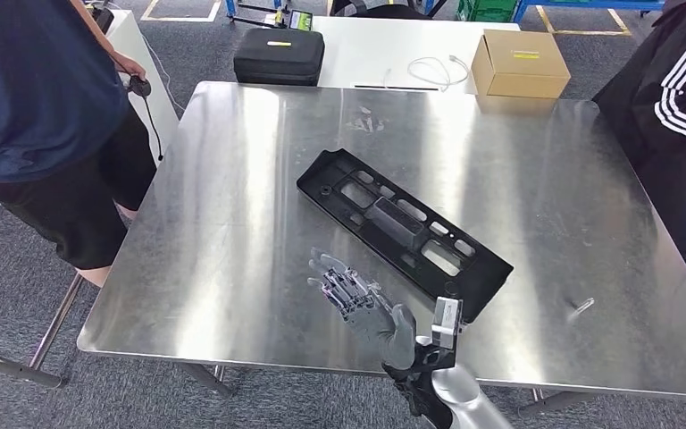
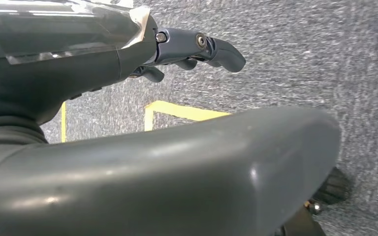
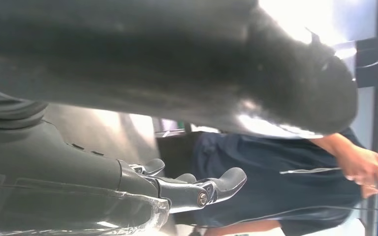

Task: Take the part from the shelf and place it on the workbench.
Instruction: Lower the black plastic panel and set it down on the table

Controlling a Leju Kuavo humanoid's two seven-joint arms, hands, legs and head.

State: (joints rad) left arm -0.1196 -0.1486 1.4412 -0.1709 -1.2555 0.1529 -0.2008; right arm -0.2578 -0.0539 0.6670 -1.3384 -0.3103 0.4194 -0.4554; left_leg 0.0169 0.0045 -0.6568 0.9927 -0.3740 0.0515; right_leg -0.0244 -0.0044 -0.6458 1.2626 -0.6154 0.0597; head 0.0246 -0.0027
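The part [image 1: 404, 221] is lying flat at frame centre on the workbench [image 1: 232, 268], apparently placed. I am holding my right hand [image 1: 362, 304] beside it, fingers spread, empty; my left hand [image 2: 197, 49] is hanging slack, holding nothing.

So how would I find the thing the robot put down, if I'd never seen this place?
Look at the big shiny metal workbench in the middle of the room. Lying flat near its centre, at a slant, is the part, just beyond the robot's open right hand. It is long, black plastic and full of rectangular holes, unlike the plain cardboard box on the white table behind.
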